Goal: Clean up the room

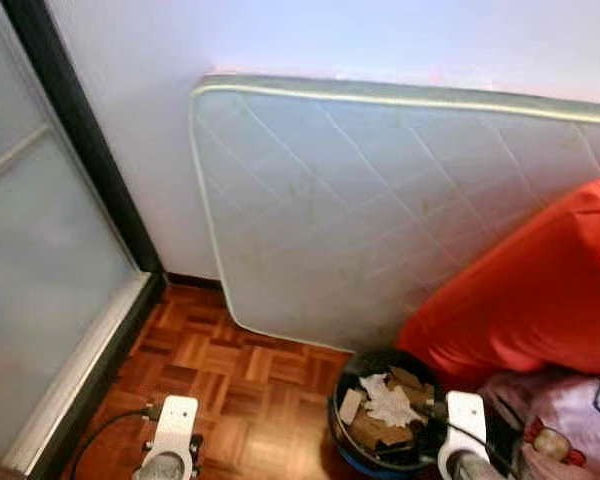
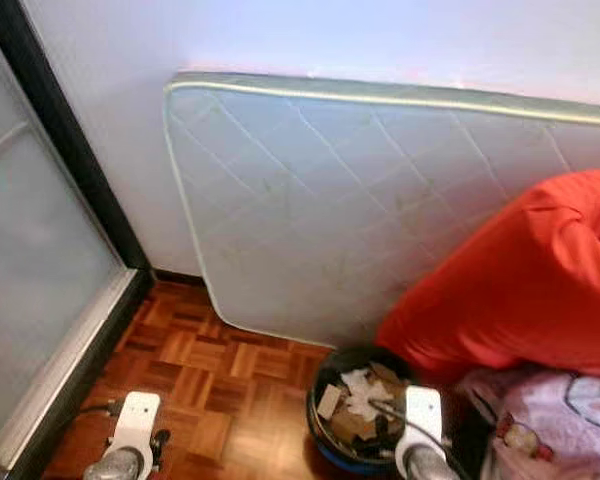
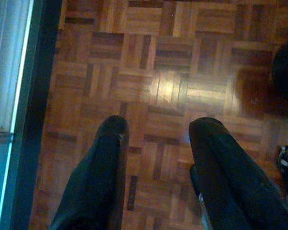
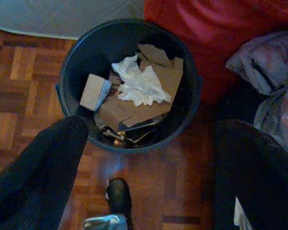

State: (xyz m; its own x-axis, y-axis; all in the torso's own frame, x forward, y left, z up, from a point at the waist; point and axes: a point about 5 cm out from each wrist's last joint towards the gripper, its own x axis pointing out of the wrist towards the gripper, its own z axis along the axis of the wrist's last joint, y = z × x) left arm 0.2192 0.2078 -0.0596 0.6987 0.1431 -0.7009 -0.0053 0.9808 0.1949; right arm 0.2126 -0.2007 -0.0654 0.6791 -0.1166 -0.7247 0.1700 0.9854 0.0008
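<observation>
Trash bucket [image 4: 129, 86], dark, round, standing on the parquet floor [image 1: 230, 380] directly ahead of the right gripper [image 4: 149, 167] and a little below it; the rim nearest the gripper lies just beyond the two black fingertips. Contents: torn cardboard pieces [image 4: 134, 108], a crumpled white tissue [image 4: 141, 86] on top of them, a small pale box [image 4: 93, 92] against the side toward the left finger. The bucket looks about half full. Right gripper is spread wide, nothing between the fingers [image 4: 43, 172]; bare floor shows in the gap. Left gripper [image 3: 158, 143] also wide and empty, hanging over bare parquet beside the dark frame of a frosted sliding door [image 1: 40, 260], well apart from the bucket. From the head views the bucket sits just in front of the right wrist, pushed up against a red cushion or bedding heap [image 1: 530, 290], with a quilted mattress [image 1: 380, 210] leaning on the wall behind it and a pile of pale printed fabric [image 1: 570, 410] on the outer side of the right arm. Judgement: both hands being empty over a bucket holding rubbish, a deposit step seems finished, or the bucket itself is about to be handled; cannot tell which. No loose litter can be made out on the floor near either gripper. Next move likely calls for turning to find the next item, or else lowering the right gripper to the bucket rim, keeping clear of the red fabric touching its far side.
</observation>
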